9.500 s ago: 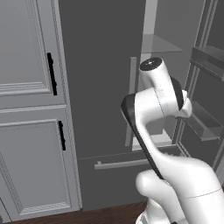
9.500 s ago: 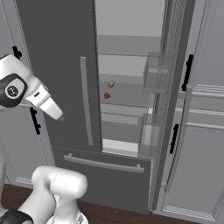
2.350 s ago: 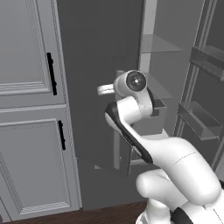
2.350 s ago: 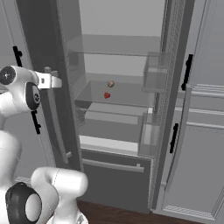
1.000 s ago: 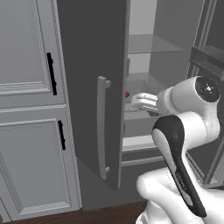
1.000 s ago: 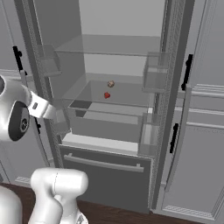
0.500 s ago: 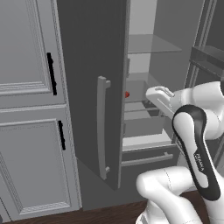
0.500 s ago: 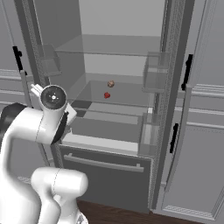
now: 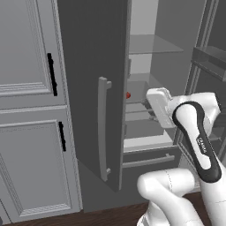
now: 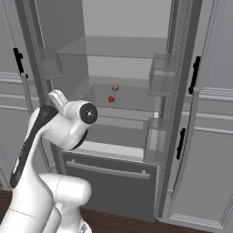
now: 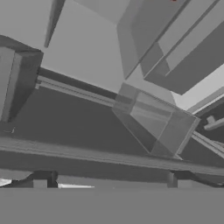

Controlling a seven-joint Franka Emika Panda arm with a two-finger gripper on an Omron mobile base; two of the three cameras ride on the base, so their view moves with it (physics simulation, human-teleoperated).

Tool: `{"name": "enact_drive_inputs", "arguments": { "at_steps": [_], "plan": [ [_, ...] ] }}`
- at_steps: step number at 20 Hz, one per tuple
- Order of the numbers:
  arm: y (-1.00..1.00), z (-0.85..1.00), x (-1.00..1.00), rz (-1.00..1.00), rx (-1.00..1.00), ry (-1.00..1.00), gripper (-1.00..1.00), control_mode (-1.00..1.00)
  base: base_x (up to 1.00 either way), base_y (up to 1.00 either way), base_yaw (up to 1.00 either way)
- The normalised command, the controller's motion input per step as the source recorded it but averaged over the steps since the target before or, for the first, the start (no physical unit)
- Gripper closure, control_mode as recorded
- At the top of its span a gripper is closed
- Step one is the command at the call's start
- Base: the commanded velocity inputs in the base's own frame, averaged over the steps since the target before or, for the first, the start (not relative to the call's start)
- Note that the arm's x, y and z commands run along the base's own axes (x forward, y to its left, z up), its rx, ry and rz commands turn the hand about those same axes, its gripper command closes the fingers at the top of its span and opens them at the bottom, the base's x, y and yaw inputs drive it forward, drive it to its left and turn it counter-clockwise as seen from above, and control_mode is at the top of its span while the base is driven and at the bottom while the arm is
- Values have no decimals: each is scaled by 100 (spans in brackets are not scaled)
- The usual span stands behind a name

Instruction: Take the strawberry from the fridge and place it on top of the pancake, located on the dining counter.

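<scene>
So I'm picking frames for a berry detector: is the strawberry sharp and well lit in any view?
Right base view: strawberry sharp but tiny, evenly lit on the fridge shelf, no glare. Left base view: only a red sliver past the door edge. Hand view: tilted, flat grey surfaces.

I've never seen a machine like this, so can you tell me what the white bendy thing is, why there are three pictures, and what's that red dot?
The white bendy thing is a robot arm. Two pictures come from cameras behind it, one on each side. The third comes from a camera on its hand, looking along its gripper, which is open and holds nothing. In front stands the fridge with its doors open. The red dot is a strawberry on a glass shelf, beside a small brownish thing I cannot name.
</scene>
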Motion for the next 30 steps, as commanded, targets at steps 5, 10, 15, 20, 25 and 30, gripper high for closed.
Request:
{"name": "enact_drive_inputs", "arguments": {
  "at_steps": [5, 10, 15, 20, 25, 30],
  "plan": [
    [26, 0, 34, 10, 11, 8, -100, -100, 0, 0, 0],
    [39, 0, 13, 10, 3, 10, -100, -100, 0, 0, 0],
    [45, 10, -7, 7, 1, 5, -100, -100, 0, 0, 0],
    [52, 22, -35, 5, 0, 1, -100, -100, 0, 0, 0],
    [-17, 5, -45, 6, 9, -5, -100, -100, 0, 0, 0],
    [-86, 0, 8, 4, 23, -3, -100, -100, 0, 0, 0]
  ]
}}
